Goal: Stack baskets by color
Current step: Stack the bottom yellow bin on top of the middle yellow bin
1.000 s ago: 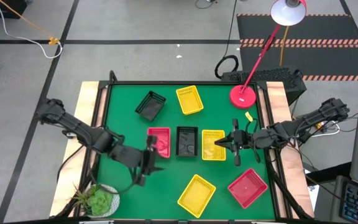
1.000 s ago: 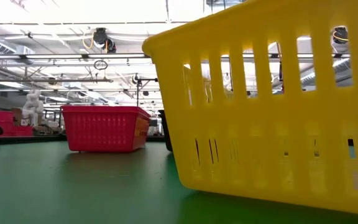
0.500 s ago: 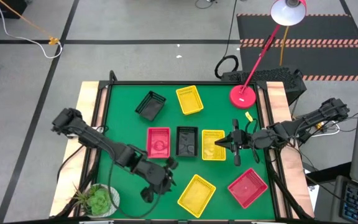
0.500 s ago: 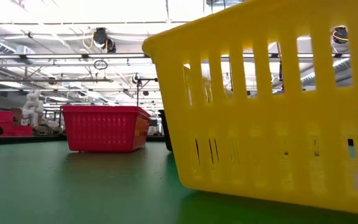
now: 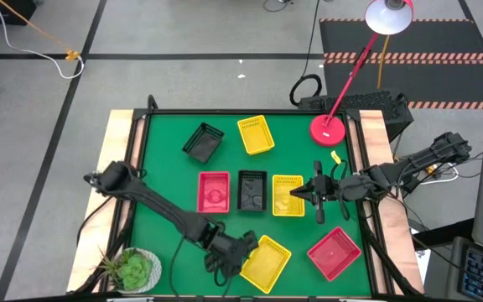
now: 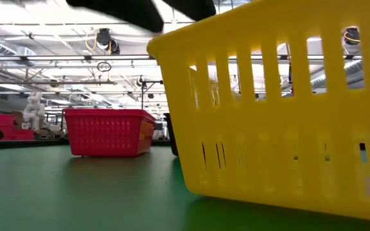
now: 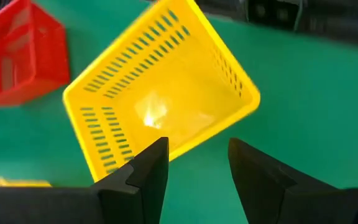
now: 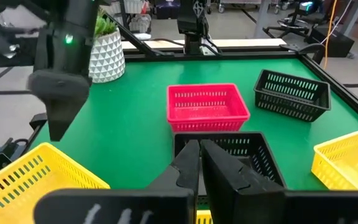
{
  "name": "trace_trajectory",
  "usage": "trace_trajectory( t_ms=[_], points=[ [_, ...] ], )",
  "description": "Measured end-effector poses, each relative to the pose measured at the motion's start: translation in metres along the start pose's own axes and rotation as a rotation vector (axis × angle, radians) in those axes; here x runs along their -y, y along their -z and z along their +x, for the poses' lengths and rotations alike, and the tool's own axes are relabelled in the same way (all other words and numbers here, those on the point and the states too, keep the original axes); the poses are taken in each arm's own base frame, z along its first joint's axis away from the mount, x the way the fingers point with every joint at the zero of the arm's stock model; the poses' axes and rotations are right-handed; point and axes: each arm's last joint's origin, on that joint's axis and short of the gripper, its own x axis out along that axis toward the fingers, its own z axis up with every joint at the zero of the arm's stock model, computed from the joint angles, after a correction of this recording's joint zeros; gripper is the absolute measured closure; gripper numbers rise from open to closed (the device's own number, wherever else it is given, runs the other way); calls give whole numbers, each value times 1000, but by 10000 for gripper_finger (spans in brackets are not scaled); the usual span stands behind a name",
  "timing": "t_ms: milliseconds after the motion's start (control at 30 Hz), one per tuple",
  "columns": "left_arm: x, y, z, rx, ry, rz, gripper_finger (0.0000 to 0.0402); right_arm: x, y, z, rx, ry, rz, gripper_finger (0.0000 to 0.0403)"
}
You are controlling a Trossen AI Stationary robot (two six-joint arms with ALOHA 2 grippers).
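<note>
Green table [image 5: 166, 168] holds seven empty baskets. Left gripper [image 5: 243, 252], jaws apart, holds nothing beside the lower-centre yellow basket [image 5: 265, 262]. Right gripper [image 5: 296, 195] is closed and empty over the centre yellow basket [image 5: 285, 188].

A green-topped table [image 5: 166, 180] is carrying seven loose baskets [image 5: 265, 262], three yellow, two red and two black, plus a red lamp base [image 5: 328, 129].

In the low view a yellow basket [image 6: 281, 115] fills the right of the frame, cut off at top and right, hiding most of the table behind; a dark blurred arm [image 6: 140, 9] crosses the top edge. In the right wrist view another yellow basket [image 8: 36, 180] is cropped at lower left
</note>
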Motion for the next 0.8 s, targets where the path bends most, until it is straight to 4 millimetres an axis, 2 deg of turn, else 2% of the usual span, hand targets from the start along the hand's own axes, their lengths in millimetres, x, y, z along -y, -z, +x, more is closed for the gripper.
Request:
trace_trajectory(
  t_ms=[233, 600, 800],
  points=[
    [4, 5, 22, -50, -4, 200, 231, 0, 1, 0, -13, 3, -6, 392],
    [4, 6, 28, -44, -8, 385, 233, 0, 2, 0, -18, 5, -13, 392],
    [0, 9, 28, -36, -2, 429, 275, 0, 2, 0, -18, 5, -15, 392]
  ],
)
